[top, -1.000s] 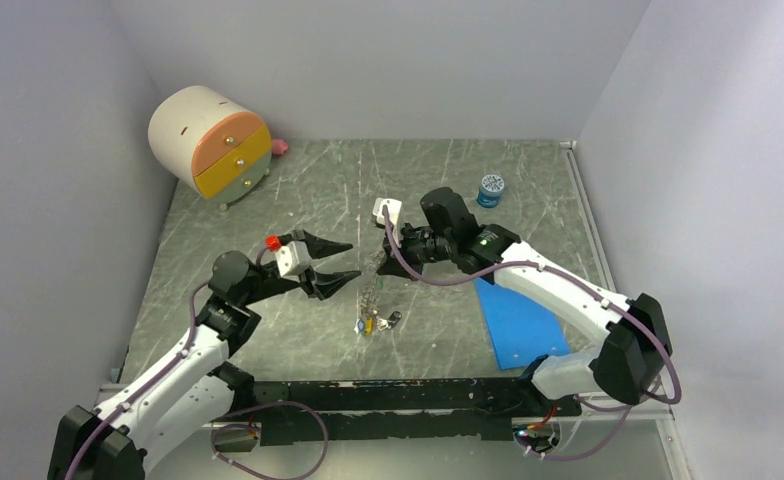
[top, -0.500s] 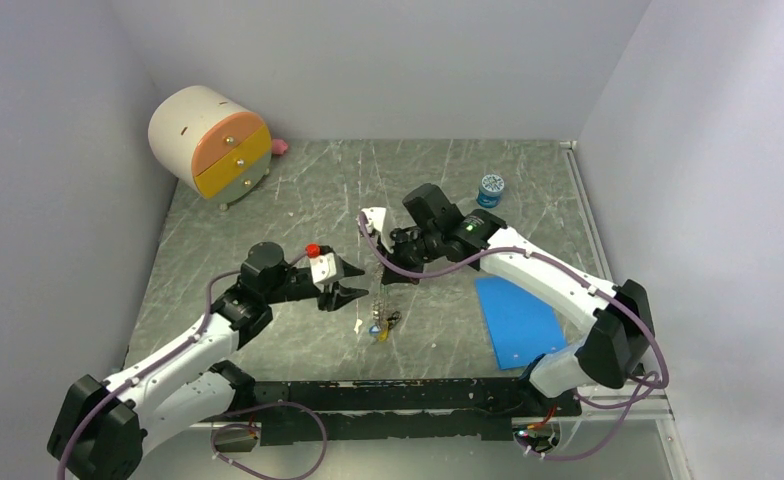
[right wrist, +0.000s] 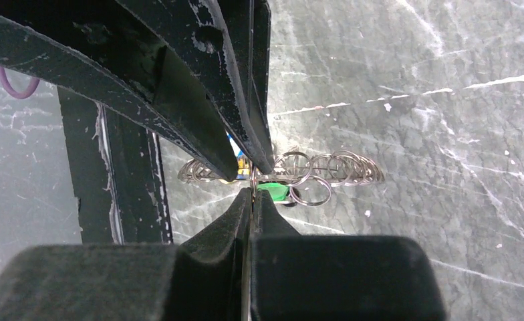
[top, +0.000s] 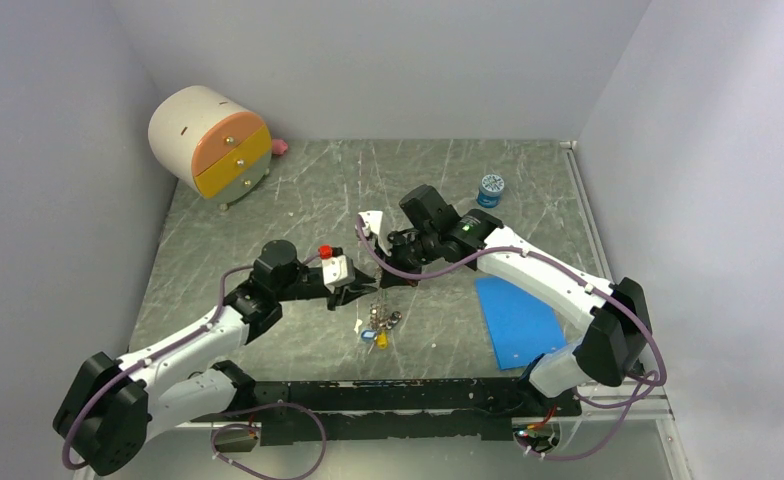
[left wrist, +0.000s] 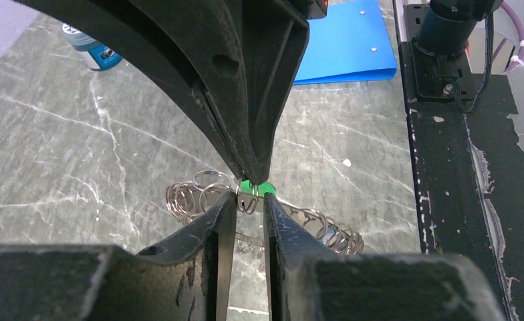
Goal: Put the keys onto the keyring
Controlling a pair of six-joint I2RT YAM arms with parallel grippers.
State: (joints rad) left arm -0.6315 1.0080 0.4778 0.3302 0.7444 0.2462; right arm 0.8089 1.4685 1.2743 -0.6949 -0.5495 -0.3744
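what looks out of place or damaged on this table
Nothing is spilled or broken. The only oddities are small white flecks scattered over the table, and chipped, scuffed paint along the black rail at its near edge.

Soft, even white light fills the overhead view, leaving only faint shadows on the grey marbled table (top: pixel 298 190). In both wrist views the tabletop is sharp. The black fingers (left wrist: pixel 209 254) nearest the lens look dark and slightly soft. The silvery keyring (right wrist: pixel 326 170) shows small glints.
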